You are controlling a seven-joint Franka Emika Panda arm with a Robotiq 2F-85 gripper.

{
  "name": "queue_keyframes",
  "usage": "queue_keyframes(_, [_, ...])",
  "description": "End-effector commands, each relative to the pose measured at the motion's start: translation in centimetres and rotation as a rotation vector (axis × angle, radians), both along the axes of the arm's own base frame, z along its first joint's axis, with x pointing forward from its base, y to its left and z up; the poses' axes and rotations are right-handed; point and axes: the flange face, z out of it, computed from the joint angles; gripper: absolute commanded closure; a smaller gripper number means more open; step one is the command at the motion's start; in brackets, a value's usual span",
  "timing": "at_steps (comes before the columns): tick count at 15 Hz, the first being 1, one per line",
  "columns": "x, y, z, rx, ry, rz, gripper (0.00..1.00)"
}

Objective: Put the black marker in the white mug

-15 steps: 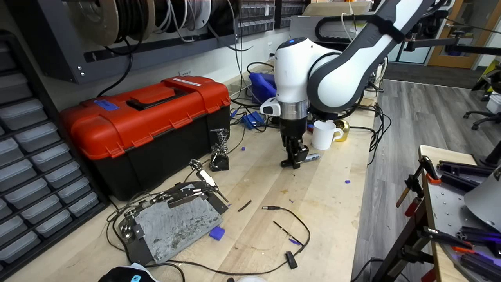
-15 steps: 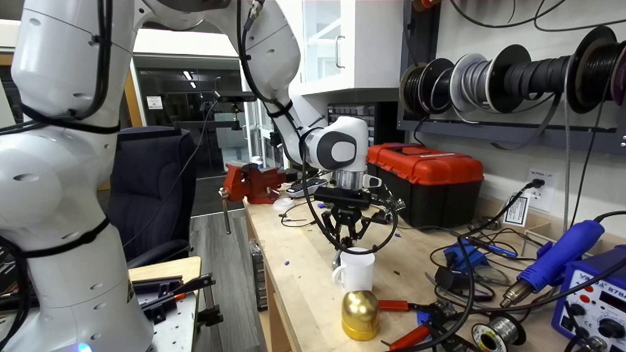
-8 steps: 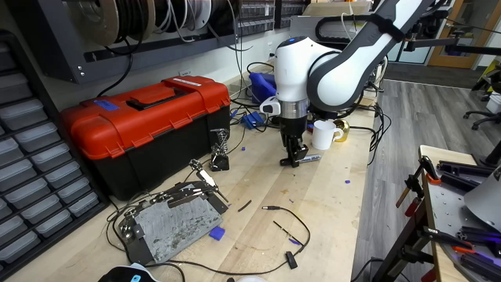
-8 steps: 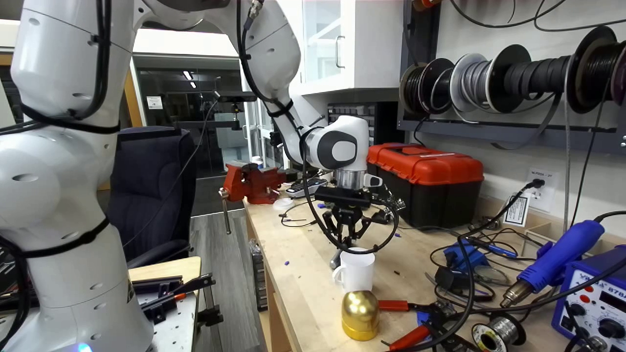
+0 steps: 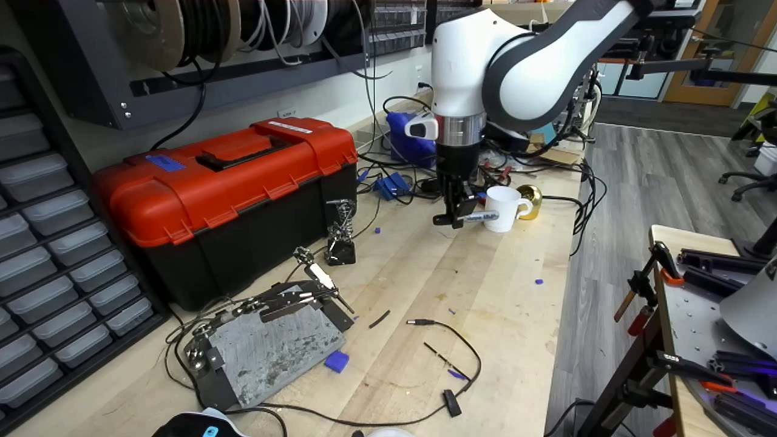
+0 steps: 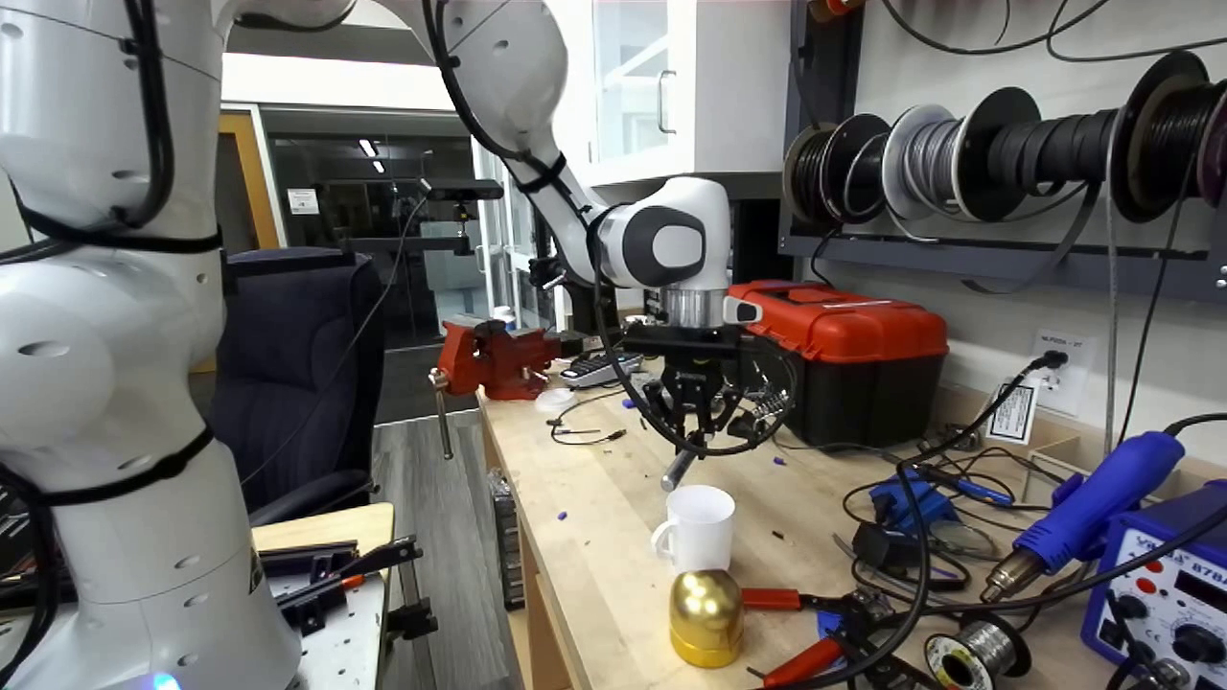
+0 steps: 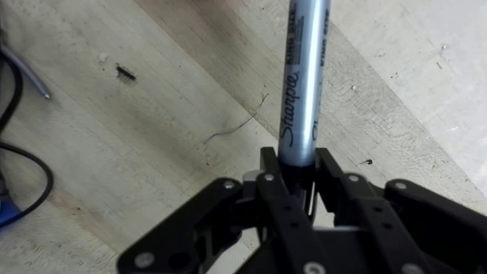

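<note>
The marker is a grey-silver Sharpie [image 7: 304, 76] with a black end. My gripper [image 7: 296, 158] is shut on that black end, and the grey body sticks out from the fingers. In both exterior views the gripper [image 5: 452, 220] [image 6: 692, 443] holds the marker [image 5: 482, 216] [image 6: 679, 470] above the table, lying nearly level. The white mug [image 5: 505, 223] [image 6: 702, 537] stands upright on the table with its opening up. The marker's free end points toward the mug's side and overlaps it in an exterior view; I cannot tell if they touch. The mug is out of the wrist view.
A gold cup-like object [image 6: 707, 618] stands right beside the mug. Red-handled pliers [image 6: 805, 661], cables and a blue soldering tool [image 6: 1102, 508] lie near it. A red and black toolbox [image 5: 230, 200] stands along the wall. A loose cable [image 5: 476, 358] lies on the table.
The gripper has risen from the table with the marker in it. The marker lay at table height before and is now up beside the mug in the picture. The mug has not moved.
</note>
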Motion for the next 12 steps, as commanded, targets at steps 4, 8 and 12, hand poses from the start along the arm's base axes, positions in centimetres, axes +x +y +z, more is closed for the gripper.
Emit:
queue_keyframes(4, [-1.7, -3.1, 6.6, 0.095, -0.051, -0.084, 0.95])
queue_keyframes(8, [-2.6, -5.3, 9.1, 0.149, -0.110, -0.134, 0.95])
queue_keyframes(12, [-3.7, -7.4, 10.7, 0.157, -0.148, -0.187, 0.95])
